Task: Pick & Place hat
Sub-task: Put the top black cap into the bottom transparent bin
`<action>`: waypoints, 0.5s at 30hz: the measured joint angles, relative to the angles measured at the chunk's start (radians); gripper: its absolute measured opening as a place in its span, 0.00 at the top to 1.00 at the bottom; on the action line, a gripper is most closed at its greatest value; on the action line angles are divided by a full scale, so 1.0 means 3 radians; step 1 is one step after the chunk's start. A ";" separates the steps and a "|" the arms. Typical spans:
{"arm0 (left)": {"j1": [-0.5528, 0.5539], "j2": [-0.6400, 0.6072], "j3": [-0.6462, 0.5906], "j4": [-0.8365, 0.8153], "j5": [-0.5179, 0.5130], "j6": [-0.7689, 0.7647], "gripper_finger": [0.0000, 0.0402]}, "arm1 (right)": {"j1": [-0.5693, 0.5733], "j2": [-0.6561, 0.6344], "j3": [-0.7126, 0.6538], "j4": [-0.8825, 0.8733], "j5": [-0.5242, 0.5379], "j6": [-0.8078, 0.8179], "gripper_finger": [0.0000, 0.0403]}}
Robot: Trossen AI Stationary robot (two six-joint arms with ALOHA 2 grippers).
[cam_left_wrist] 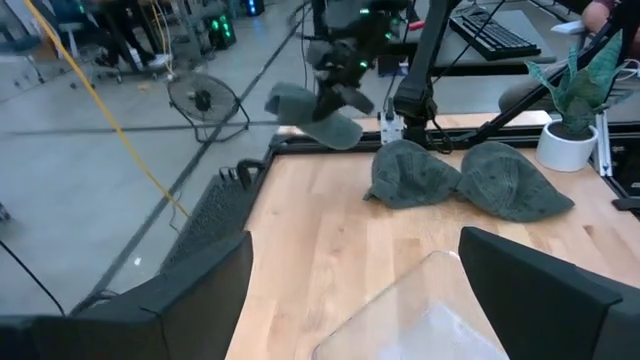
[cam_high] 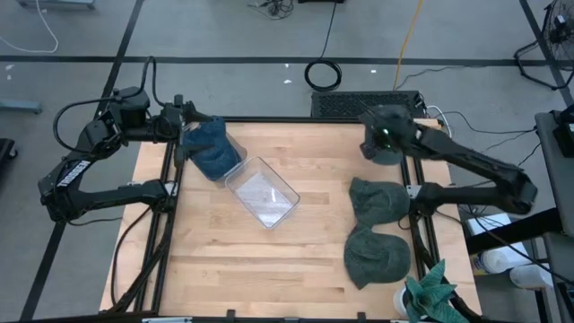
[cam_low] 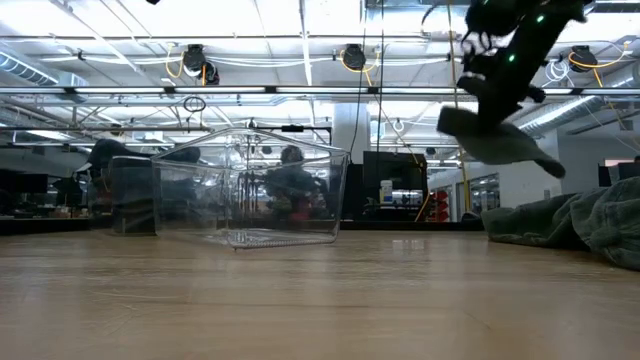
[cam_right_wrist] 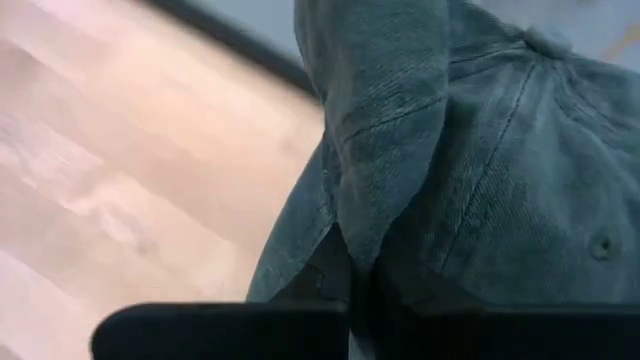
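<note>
The right gripper (cam_high: 387, 144) is clamped on a hat (cam_left_wrist: 312, 115) and holds it aloft; next, probably carry it to the bin (cam_high: 262, 192). The left gripper (cam_high: 184, 135) waits, fingers apart.

There are no words or numbers that can be read in any of the pictures. The left arm (cam_high: 67, 175), at the left of the high view, has a small pale mark on its side, but it is too tiny and blurry to read. The hats, the clear box and the wooden table show no labels or signs.
</note>
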 joint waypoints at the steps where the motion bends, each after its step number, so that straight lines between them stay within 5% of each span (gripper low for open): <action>1: -0.0001 0.0000 0.0000 0.0041 0.0000 0.0035 0.09 | 0.0110 -0.0117 -0.0077 0.0123 0.0099 -0.0053 1.00; 8: -0.0001 0.0000 0.0000 0.0353 0.0000 0.0078 0.10 | 0.0920 -0.0685 -0.0896 0.1291 0.0412 -0.0510 1.00; 15: 0.0000 0.0021 0.0000 0.0822 0.0006 -0.0706 0.09 | 0.1754 -0.0584 -0.1481 0.2901 0.0871 -0.1165 1.00</action>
